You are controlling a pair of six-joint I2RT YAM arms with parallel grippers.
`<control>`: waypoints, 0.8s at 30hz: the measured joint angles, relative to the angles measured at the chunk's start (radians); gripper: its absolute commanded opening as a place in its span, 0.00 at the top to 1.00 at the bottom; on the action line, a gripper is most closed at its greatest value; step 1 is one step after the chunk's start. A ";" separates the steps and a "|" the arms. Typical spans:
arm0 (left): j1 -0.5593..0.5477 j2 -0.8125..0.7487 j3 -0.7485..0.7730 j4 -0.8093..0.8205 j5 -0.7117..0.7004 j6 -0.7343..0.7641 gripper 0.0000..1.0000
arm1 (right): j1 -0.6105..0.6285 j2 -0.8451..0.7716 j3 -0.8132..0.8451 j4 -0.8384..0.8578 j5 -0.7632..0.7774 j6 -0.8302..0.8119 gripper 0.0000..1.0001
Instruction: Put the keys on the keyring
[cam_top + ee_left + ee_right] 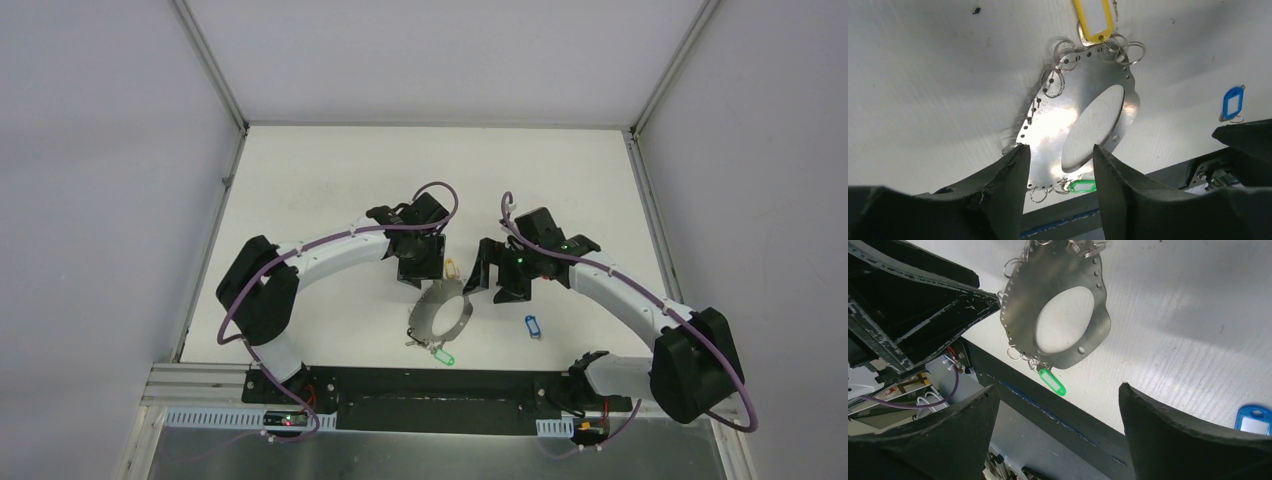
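Our left gripper stands partly open, clamping nothing, just over the keyring. Our right gripper gapes wide and is empty. The keyring lies on the white table near its front edge, with a blue-tagged key loose beside it. Grey walls enclose three sides.

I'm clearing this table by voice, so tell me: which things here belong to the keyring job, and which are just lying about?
Job: keyring, green key tag, yellow key tag, blue key tag.
Lying about: black base plate, aluminium rail.
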 measured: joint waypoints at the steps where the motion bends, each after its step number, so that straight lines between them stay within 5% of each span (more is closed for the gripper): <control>1: 0.003 0.000 0.000 0.008 0.006 -0.002 0.38 | 0.000 0.007 0.000 0.002 -0.004 0.000 0.09; 5: 0.023 -0.020 -0.039 0.051 0.034 -0.014 0.26 | 0.000 0.027 -0.008 0.016 -0.018 0.001 0.09; 13: 0.193 -0.248 -0.324 0.190 0.165 -0.077 0.28 | 0.000 0.114 -0.021 0.059 -0.049 0.013 0.11; 16: 0.258 -0.320 -0.417 0.226 0.206 -0.093 0.31 | 0.000 0.159 -0.026 0.085 -0.063 0.025 0.12; 19: 0.274 -0.365 -0.490 0.257 0.254 -0.110 0.52 | 0.000 0.209 -0.033 0.128 -0.079 0.041 0.13; 24: 0.274 -0.376 -0.585 0.332 0.322 -0.131 0.53 | 0.001 0.302 -0.034 0.210 -0.103 0.082 0.15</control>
